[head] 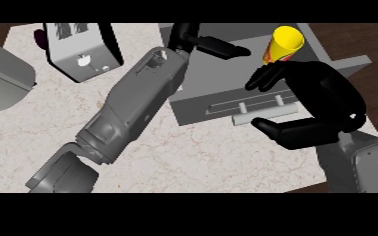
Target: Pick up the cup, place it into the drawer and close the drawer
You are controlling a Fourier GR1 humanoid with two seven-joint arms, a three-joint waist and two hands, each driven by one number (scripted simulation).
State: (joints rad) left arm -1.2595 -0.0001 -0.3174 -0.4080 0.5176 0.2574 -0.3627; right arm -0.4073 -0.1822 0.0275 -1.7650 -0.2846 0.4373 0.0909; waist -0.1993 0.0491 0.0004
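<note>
- The counter (214,155) has a pale marble-like top, beige with thin reddish veins, and its surface looks smooth and flat.
- The drawer (221,105) is a grey box with straight edges; its front panel faces the lower side of the view and carries a pale bar handle (266,113) of long cylindrical shape.
- The cup (283,45) is a tall, narrow cone shape, bright yellow with a glossy look and a red and dark pattern on its lower part. It stands tilted over the open drawer, just above the right hand, with its open mouth toward the top of the view.
- The right hand (325,100) is matte black and rounded. Its fingers are relaxed and spread, the thumb low near the handle, and they do not close around the cup; I cannot tell if the fingertips touch it.
- The left hand (203,42) is black too, at the end of a grey, angular forearm. It lies over the far left side of the drawer, fingers stretched out, holding nothing.
- A toaster (81,52), a grey and white box with dark slots, stands at the upper left.
</note>
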